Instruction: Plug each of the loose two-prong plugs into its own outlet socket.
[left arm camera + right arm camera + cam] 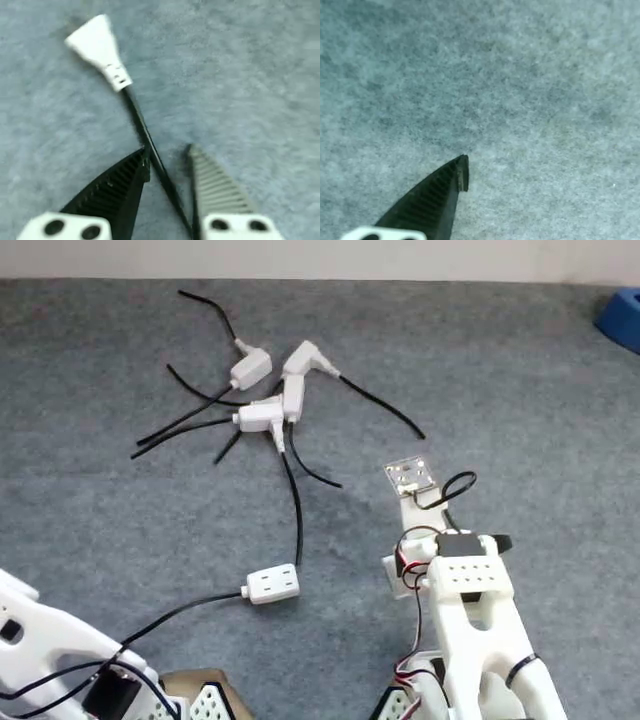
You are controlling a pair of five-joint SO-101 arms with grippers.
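A robotics lab bench: grey felt tabletop and white arms with exposed wiring.

No text, number, brand or sign can be read in any of the views. Small dark marks are seen on the white connector, at the end where its black cord enters, but they are too blurred to be made out. Nothing legible is shown on the small circuit board in the high view.

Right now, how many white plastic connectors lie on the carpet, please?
6 white plastic connectors: four clustered at the far side, one alone nearer, one by the left gripper; overlaps may hide more.
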